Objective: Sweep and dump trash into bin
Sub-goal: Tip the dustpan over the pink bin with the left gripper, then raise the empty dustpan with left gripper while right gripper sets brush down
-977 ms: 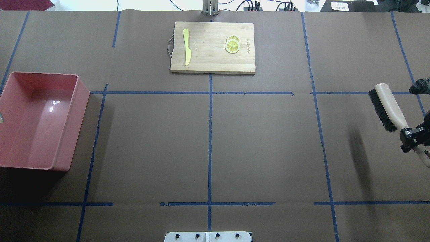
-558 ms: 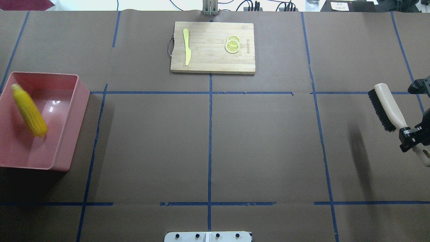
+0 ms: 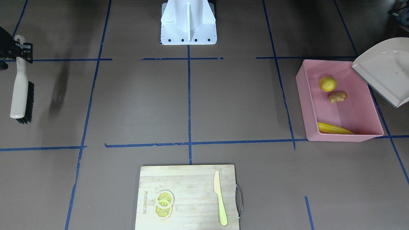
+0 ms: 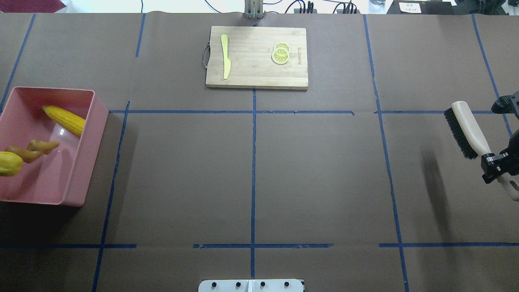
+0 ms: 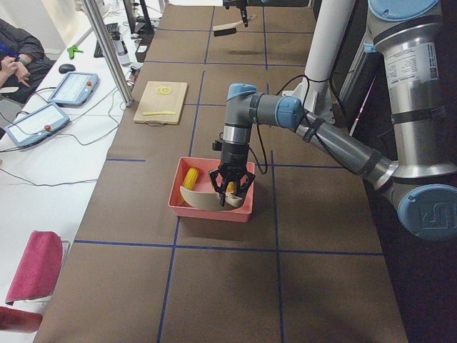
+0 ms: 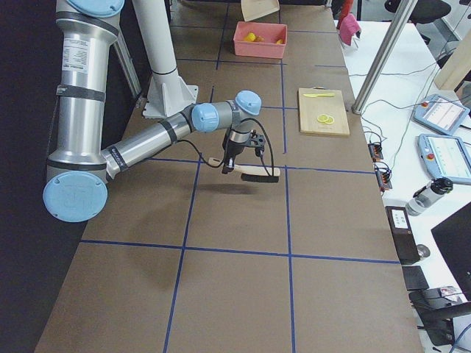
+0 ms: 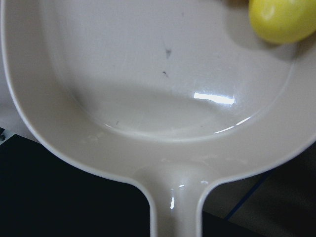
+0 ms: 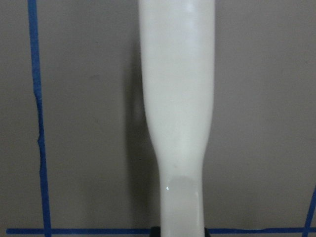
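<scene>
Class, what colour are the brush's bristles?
The brush bristles are black, clearest in the overhead exterior view.

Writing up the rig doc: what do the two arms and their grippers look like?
The left arm and right arm match: silver-grey tubes, light blue joint caps, a white printed label on one tube, and a black cable running to the wrist. The left gripper and right gripper are black.

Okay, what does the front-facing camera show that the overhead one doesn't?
Only front-facing: the beige dustpan tilted over a corner of the pink bin. Only overhead: cables along the picture's top. Both: the bin with corn cob, lemon and ginger root, the cutting board with knife and lemon slices, and the brush held in the right pincer.
</scene>
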